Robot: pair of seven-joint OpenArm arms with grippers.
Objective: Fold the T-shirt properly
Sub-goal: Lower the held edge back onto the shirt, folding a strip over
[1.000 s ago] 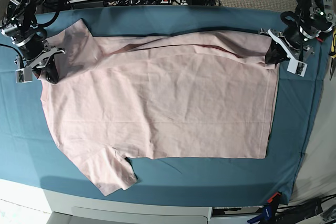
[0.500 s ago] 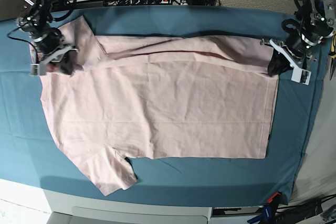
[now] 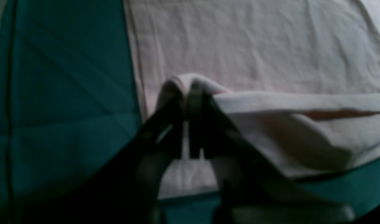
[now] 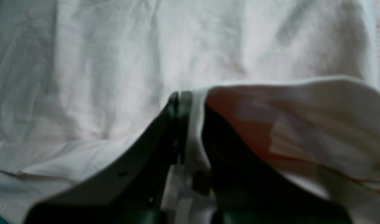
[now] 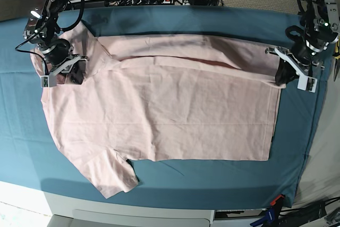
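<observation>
Teal table cloth (image 5: 223, 176) covers the table. Pale pink T-shirt (image 5: 159, 115) lies spread flat on it, plain side up, far edge lifted into a fold. Left gripper (image 5: 284, 74) at the shirt's hem corner, jaws clamped on a pinch of fabric (image 3: 190, 85). Right gripper (image 5: 71, 74) at the shoulder by the far sleeve, jaws likewise closed on a lifted fabric edge (image 4: 197, 93).
</observation>
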